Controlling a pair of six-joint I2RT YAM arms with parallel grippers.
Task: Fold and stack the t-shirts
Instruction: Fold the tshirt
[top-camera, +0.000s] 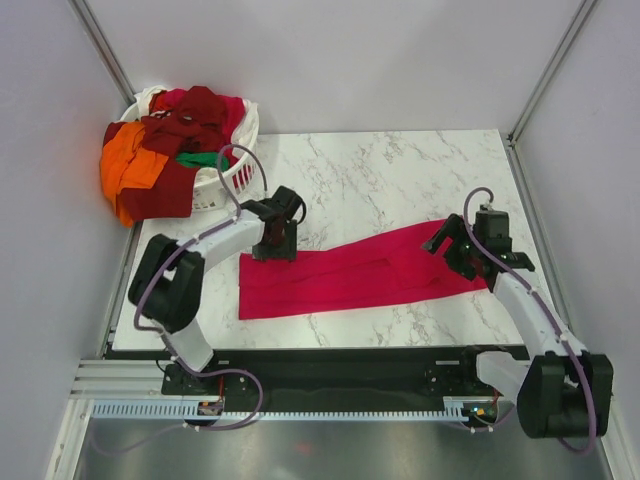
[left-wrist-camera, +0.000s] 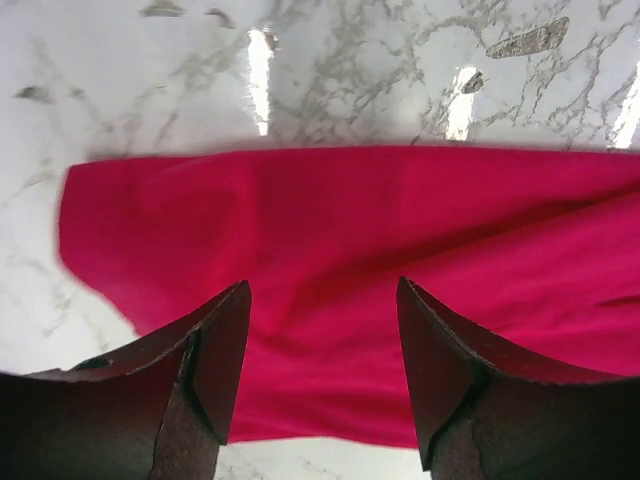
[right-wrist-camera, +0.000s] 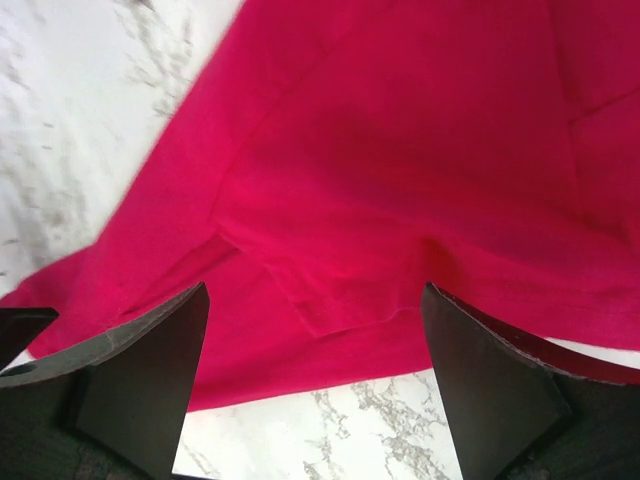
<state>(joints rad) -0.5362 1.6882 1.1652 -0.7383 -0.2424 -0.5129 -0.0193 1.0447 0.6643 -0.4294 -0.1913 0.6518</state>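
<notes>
A bright crimson-pink t-shirt (top-camera: 350, 272) lies on the marble table as a long folded strip running left to right. My left gripper (top-camera: 277, 245) hovers over its left end, jaws apart with nothing between them; the left wrist view shows the pink cloth (left-wrist-camera: 330, 240) flat below the fingers (left-wrist-camera: 215, 350). At the strip's right end my right gripper (top-camera: 455, 252) stands open above the shirt. A folded sleeve edge (right-wrist-camera: 330, 290) shows between its fingers (right-wrist-camera: 150, 370), untouched. More t-shirts in maroon (top-camera: 190, 120), orange (top-camera: 125, 165) and green (top-camera: 205, 158) are heaped in the basket.
The white slotted laundry basket (top-camera: 235, 175) stands at the table's far left corner, cloth spilling over its rim. Grey walls close in the marble table (top-camera: 400, 170) on three sides. Bare marble (right-wrist-camera: 330, 430) shows at the shirt's near edge.
</notes>
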